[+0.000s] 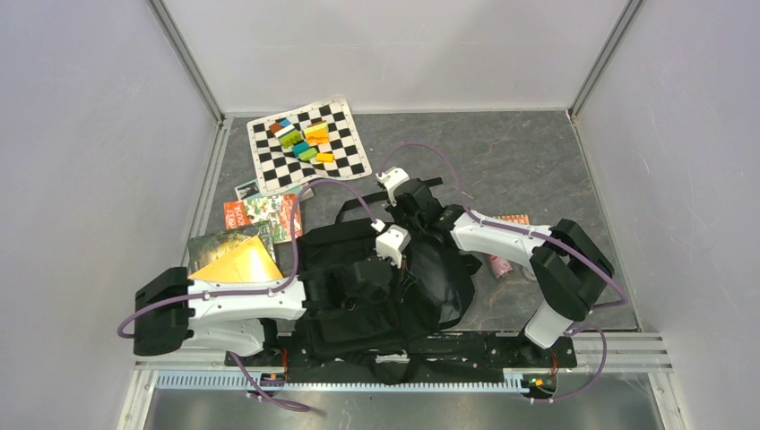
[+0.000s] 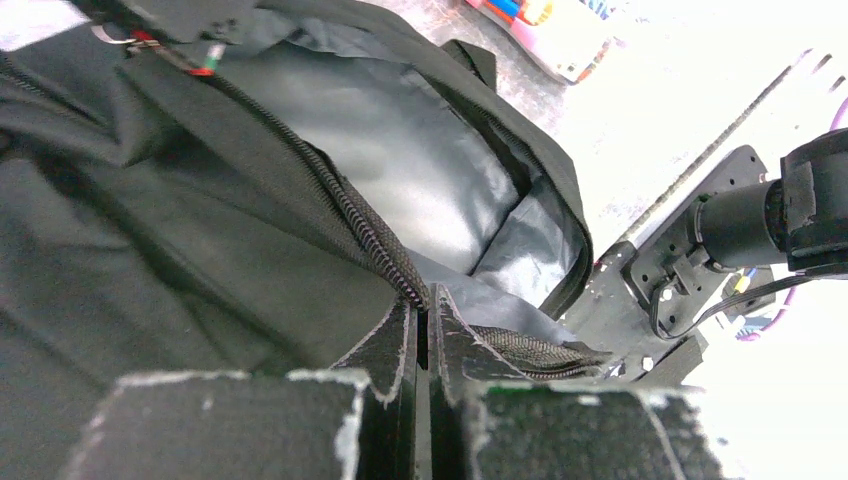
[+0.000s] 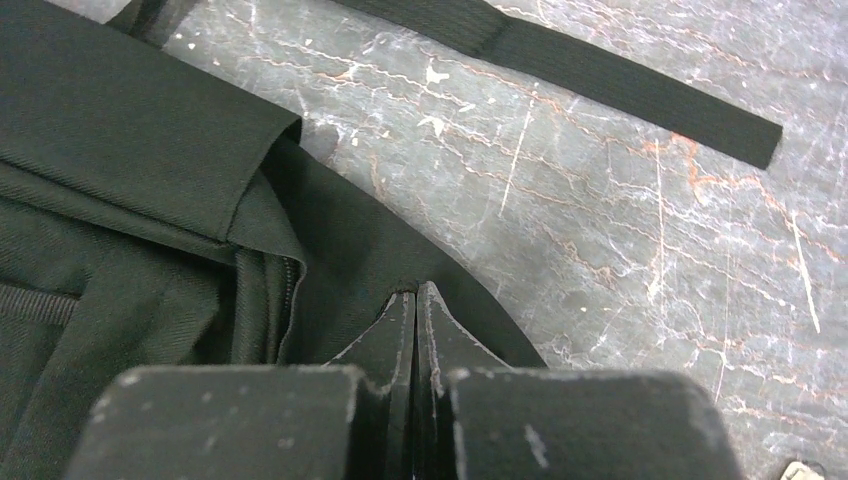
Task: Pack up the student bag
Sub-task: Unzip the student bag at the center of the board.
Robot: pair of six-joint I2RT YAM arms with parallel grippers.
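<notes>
The student bag is a large black backpack lying between my two arms near the table's front edge. In the left wrist view it is open and shows its grey lining. My left gripper is shut on the zipper edge of the opening; in the top view it sits over the bag's middle. My right gripper is shut on a black fabric edge of the bag, just above the table; in the top view it is at the bag's far end. A loose black strap lies on the table.
A chequered mat with several coloured blocks lies at the back. Books and a yellow folder lie left of the bag. A pink bottle and an orange item lie right of it, under the right arm.
</notes>
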